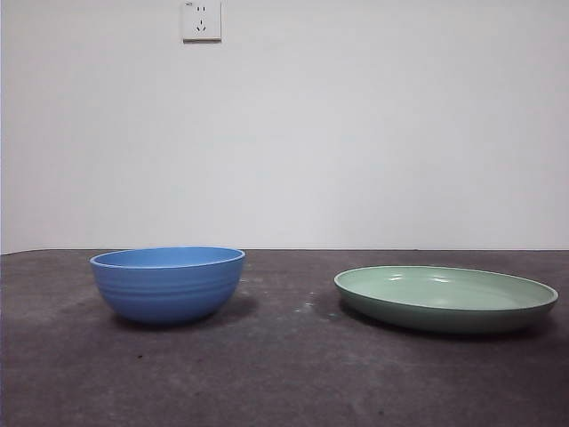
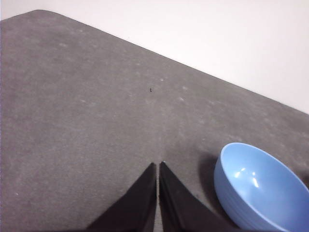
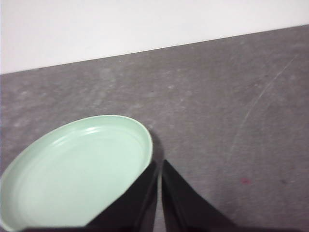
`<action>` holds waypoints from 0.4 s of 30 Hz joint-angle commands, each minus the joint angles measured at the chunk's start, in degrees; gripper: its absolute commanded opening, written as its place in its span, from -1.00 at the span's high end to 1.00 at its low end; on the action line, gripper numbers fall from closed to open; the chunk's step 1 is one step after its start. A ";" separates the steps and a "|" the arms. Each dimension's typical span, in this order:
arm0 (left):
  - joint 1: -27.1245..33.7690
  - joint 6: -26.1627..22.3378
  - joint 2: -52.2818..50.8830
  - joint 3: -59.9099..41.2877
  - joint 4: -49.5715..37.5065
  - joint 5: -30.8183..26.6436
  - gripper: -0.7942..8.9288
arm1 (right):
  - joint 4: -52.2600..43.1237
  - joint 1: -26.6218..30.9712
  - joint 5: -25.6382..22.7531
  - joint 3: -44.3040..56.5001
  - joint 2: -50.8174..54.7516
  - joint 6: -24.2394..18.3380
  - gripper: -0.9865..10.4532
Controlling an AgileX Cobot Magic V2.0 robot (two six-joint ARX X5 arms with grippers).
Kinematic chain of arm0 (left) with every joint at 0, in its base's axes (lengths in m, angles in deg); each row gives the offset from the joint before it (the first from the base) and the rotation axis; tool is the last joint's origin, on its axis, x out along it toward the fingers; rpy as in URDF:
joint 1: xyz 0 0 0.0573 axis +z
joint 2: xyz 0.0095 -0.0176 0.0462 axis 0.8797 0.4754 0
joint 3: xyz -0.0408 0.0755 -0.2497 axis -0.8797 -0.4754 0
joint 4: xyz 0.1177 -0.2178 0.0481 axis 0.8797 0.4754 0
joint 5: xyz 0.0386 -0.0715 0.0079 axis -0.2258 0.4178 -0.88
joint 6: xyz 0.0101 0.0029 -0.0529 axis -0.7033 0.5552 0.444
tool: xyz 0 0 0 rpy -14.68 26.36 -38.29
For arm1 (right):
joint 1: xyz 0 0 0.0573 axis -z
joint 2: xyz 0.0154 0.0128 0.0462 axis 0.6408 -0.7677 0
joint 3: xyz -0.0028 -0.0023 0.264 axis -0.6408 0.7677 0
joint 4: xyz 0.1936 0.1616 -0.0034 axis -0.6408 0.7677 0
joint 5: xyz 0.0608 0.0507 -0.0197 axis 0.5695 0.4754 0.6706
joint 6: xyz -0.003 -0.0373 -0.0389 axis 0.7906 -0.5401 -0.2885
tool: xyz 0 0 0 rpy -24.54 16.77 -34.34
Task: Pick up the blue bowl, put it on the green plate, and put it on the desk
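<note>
A round medium-blue bowl (image 1: 168, 284) with faint ridges around its outside sits upright on the left of a dark grey-brown matte counter (image 1: 284, 374). Well apart on the right lies a wide, shallow, pale sage-green round plate (image 1: 445, 298), empty. A white wall socket (image 1: 202, 20) is on the wall behind. The left gripper (image 2: 158, 166) hangs above the counter near the bowl, its 2 black jaws closed together, holding nothing. The right gripper (image 3: 159, 164) hangs just beside the plate's rim, jaws likewise closed and empty.
</note>
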 commanded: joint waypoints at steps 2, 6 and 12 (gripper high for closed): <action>0.11 3.98 -0.07 0.48 0.81 0.31 0.82 | -0.24 -0.02 1.77 -0.39 0.15 5.20 0.81; 0.11 5.40 -0.07 2.69 1.22 2.34 0.82 | -0.22 -0.02 1.68 -3.08 0.15 6.23 0.81; 0.11 6.36 0.48 8.90 3.50 2.40 0.82 | 0.00 -0.02 0.59 -9.29 0.07 6.23 0.81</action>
